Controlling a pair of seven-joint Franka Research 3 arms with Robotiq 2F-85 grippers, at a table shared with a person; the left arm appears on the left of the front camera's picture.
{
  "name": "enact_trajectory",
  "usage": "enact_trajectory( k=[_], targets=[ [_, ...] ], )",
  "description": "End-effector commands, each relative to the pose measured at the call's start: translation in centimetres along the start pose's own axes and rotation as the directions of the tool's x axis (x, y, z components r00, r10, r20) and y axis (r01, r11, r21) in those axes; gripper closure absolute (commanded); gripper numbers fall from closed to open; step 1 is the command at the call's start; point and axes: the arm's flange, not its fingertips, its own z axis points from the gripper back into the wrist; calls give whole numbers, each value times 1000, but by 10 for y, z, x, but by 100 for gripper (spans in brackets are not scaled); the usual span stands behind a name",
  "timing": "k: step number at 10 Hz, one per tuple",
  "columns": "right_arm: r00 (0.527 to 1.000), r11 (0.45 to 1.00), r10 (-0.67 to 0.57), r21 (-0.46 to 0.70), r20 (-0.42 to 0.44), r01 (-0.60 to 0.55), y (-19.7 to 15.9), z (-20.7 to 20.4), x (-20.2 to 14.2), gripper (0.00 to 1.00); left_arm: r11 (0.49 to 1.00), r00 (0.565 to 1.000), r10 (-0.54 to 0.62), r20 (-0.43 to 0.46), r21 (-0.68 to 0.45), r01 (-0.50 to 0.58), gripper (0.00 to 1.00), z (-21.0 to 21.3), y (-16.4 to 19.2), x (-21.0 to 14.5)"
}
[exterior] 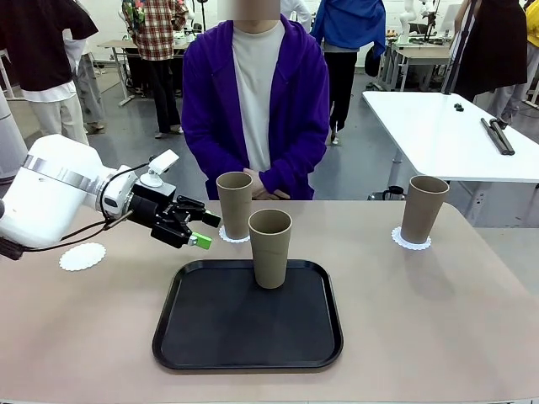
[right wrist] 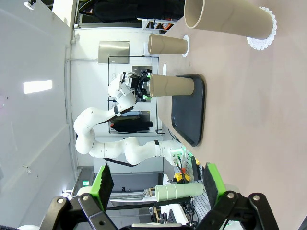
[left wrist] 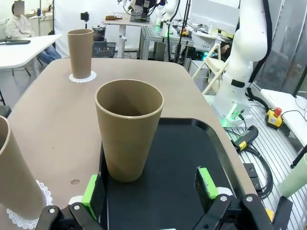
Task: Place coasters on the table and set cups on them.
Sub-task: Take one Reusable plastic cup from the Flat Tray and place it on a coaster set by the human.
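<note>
Cup [exterior: 270,247] stands near tray's [exterior: 181,337] far edge, left hand [exterior: 199,232] released beside it.

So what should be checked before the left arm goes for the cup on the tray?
1. Left gripper jaws open: ok.
2. Tray cup upright on the black tray: ok.
3. Jaws level with the cup's upper body: ok.
4. Empty coaster waiting on the table: ok.
5. Other two cups already on coasters: ok.
6. Person's hands clear of the tray: ok.
</note>
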Motion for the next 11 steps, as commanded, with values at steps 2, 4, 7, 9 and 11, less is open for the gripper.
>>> enact_trajectory(
  k=[2,4,7,9,11],
  targets=[
    [1000,1000,-2,2,7,2,1,0,1,0,1000,993,1,118,3,-2,0,-6,10,-8],
    [1000,1000,-2,2,7,2,1,0,1,0,1000,987,1,161,11,-3,0,-11,16,-16],
    [1000,1000,-2,2,7,2,1,0,1,0,1000,977,14,211,12,-17,0,-18,24,-33],
    [1000,1000,-2,2,7,2,1,0,1,0,999,973,33,227,-3,-33,0,-21,29,-46],
    [1000,1000,-2,2,7,2,1,0,1,0,999,968,49,246,-14,-47,0,-27,34,-60]
  ],
)
